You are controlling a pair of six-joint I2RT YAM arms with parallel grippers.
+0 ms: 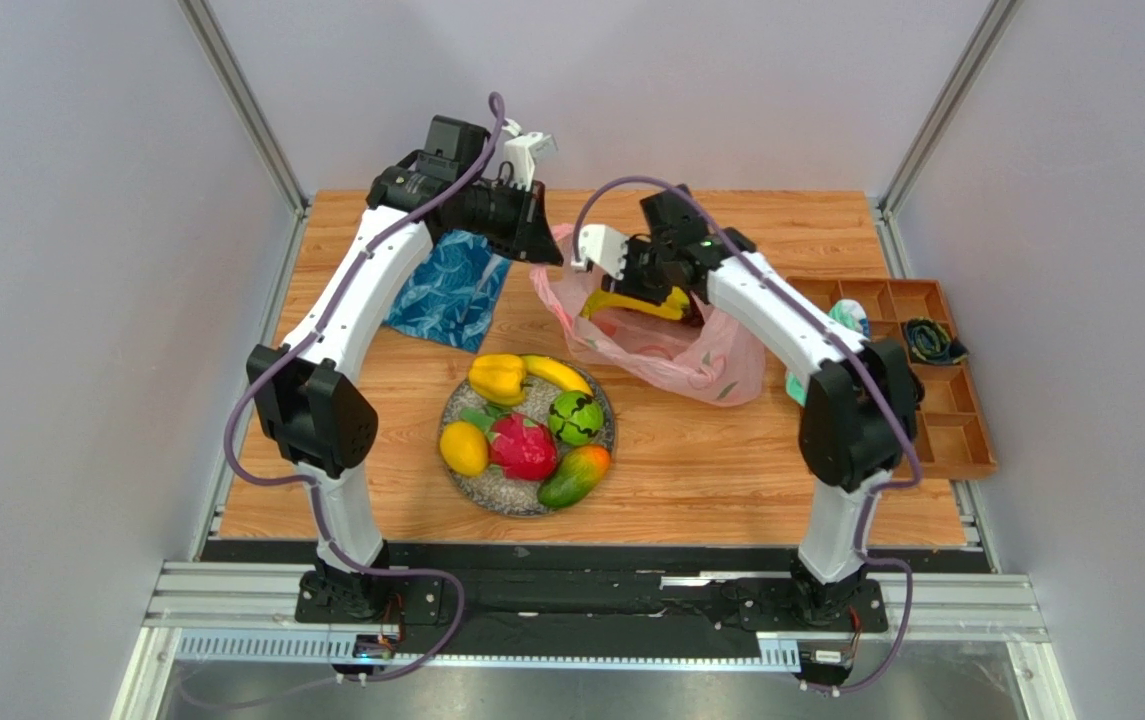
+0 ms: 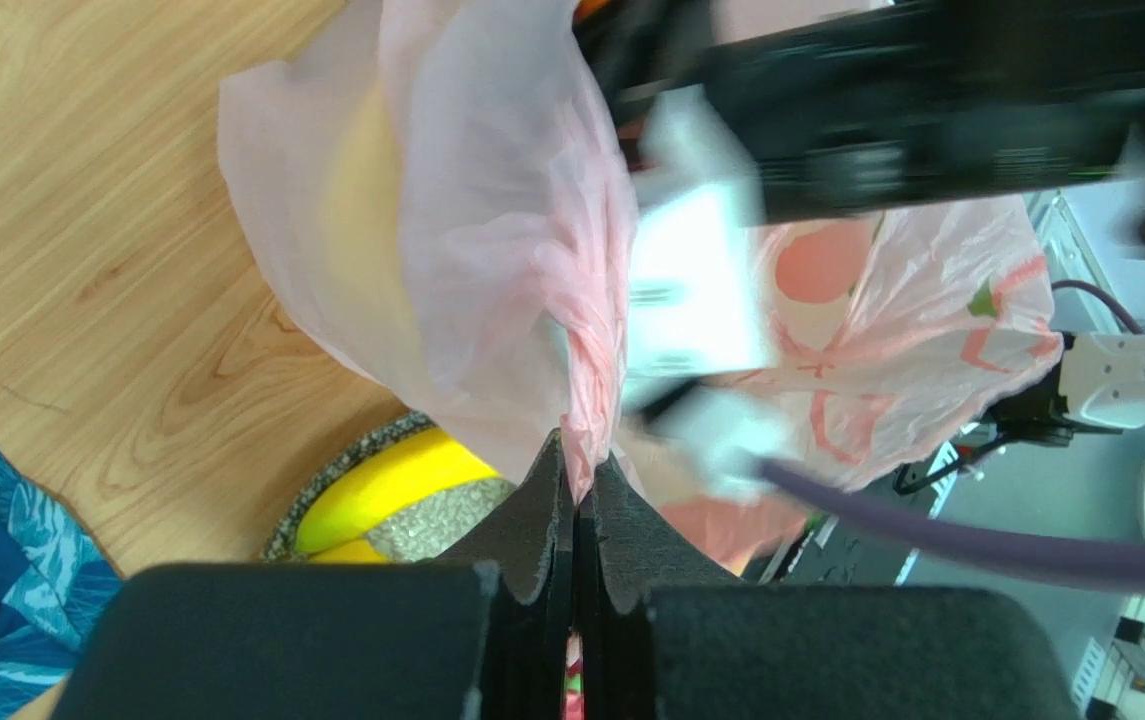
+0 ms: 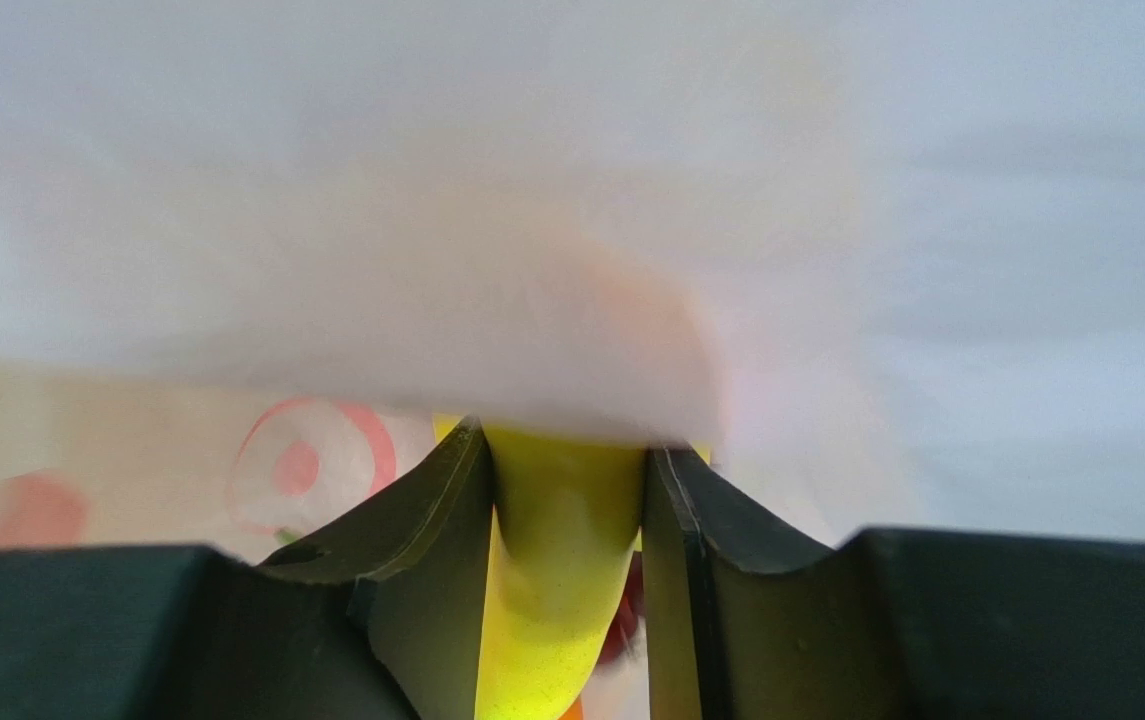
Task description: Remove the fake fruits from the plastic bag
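The pink plastic bag lies behind the speckled plate, its mouth raised to the left. My left gripper is shut on the bag's rim, seen in the left wrist view with pink film pinched between the pads. My right gripper is at the bag's mouth, shut on a yellow banana; in the right wrist view the banana sits between the fingers with bag film above. On the plate lie a yellow fruit, banana, green melon, red dragon fruit, lemon and mango.
A blue leaf-patterned cloth lies at the back left under my left arm. An orange compartment tray stands at the right edge with a dark item in it. A teal-and-white bundle lies beside the right arm.
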